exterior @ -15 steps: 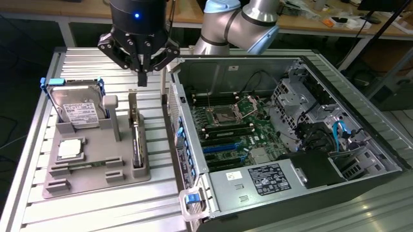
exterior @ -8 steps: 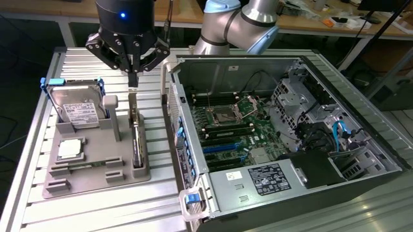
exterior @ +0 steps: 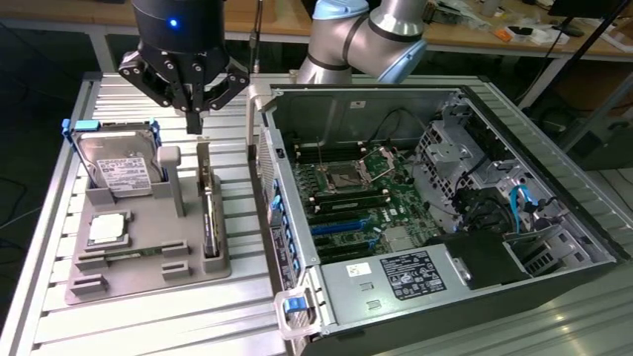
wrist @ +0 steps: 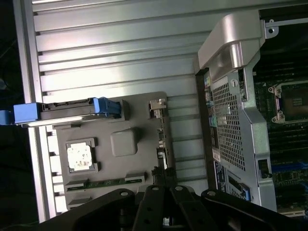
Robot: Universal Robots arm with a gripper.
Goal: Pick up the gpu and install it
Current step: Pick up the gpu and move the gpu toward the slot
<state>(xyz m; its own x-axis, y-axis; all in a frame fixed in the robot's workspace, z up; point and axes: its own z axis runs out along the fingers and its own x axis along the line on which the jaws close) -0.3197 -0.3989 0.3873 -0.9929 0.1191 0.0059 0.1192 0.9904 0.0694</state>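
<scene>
The pincer (exterior: 195, 119) hung over the worktop (exterior: 148, 326), at the end of the arm (exterior: 366, 37). Its two fingers were pressed together and pinched nothing.

The gpu (exterior: 209, 211) stood on its long edge in a narrow slot of the grey holder (exterior: 148, 285). It was on the side of the holder nearest to the computer case (exterior: 465, 96). The pincer was above the far end of this card, near it but apart from it. In the wrist view the gpu (wrist: 162, 144) appeared edge-on as a thin dark strip, and the closed tips of the pincer (wrist: 162, 180) lay in line with it.

On the same holder, toward the exterior view's left, the hard drive (exterior: 121, 172) leaned in its own stand, with a white label and blue handles. In front of it the small square CPU chip (exterior: 107, 228) lay flat in its pocket.

The computer case lay on its side on the exterior view's right, just beside the holder, with its cover off. Inside it the green motherboard (exterior: 361, 200) was visible, with blue slots and an empty processor socket.
</scene>
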